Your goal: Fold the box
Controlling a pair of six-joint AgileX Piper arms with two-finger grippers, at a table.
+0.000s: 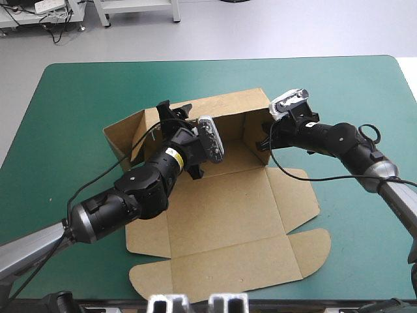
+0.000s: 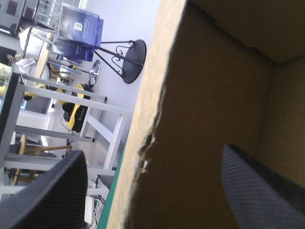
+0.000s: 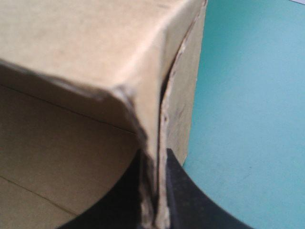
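toward the left of the table's middle, the left gripper (image 1: 174, 111) reaches into the far left part of the box (image 1: 221, 215). its black fingers are spread, one outside and one inside a raised wall (image 2: 214, 95), and whether either one touches the board cannot be told. the brown box sits at the middle of the teal-green cover (image 1: 65, 98). its left wall (image 1: 124, 134), far wall (image 1: 228, 107) and right wall (image 1: 254, 127) stand up around the far half, while the broad lid panel (image 1: 221, 261) with its rounded flaps lies flat toward the near edge. farther right, the right gripper (image 1: 266, 140) has its fingers pressed together on the near end of the right wall, the doubled board pinched between them in its wrist view (image 3: 155, 191). the task looks roughly midway: the tray's walls are up, but they seem held rather than locked, so tucking the corners is likely what is left, with the lid untouched. the cover around the box lies smooth, and pale floor (image 1: 228, 32), white stands and cables show past the far edge.
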